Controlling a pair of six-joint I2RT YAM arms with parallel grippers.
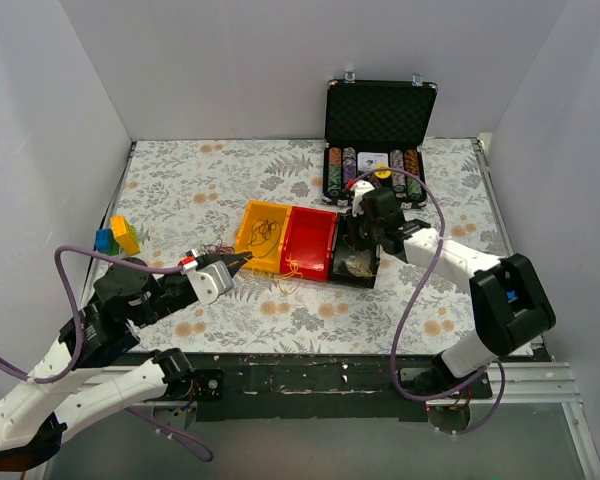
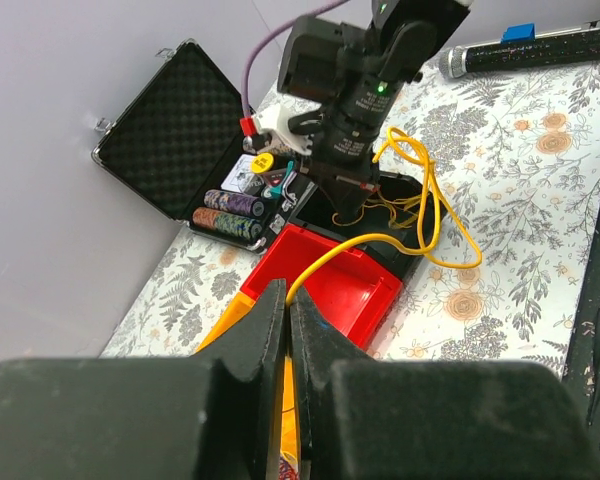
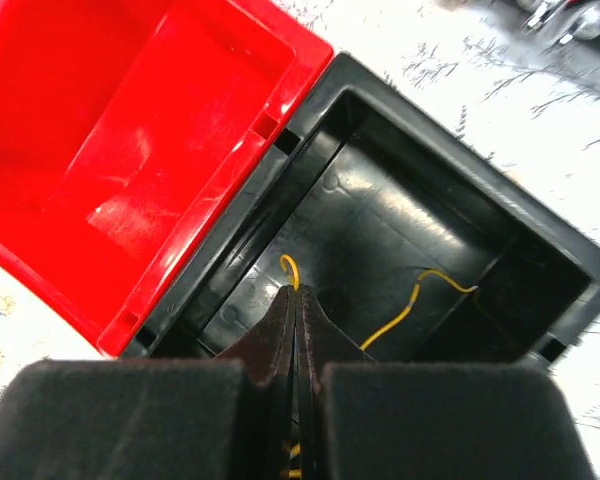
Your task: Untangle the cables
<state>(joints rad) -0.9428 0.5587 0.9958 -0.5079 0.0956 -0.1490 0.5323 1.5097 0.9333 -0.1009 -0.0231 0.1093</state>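
My left gripper (image 1: 243, 262) is shut on a thin yellow cable (image 2: 410, 215) at the front left of the yellow bin (image 1: 250, 218). The cable runs from its fingertips (image 2: 280, 300) over the red bin (image 2: 330, 285) and loops at that bin's front edge. My right gripper (image 1: 358, 250) hangs inside the black bin (image 3: 460, 150), shut on another yellow cable (image 3: 290, 268); a further stretch of yellow wire (image 3: 412, 303) lies on that bin's floor. A small clump of thin wires (image 1: 265, 235) lies in the yellow bin.
The yellow bin, red bin (image 1: 310, 242) and black bin (image 1: 352, 268) stand side by side mid-table. An open poker chip case (image 1: 378, 130) stands behind them. Blue and yellow blocks (image 1: 117, 237) sit at the left edge. White walls enclose the table.
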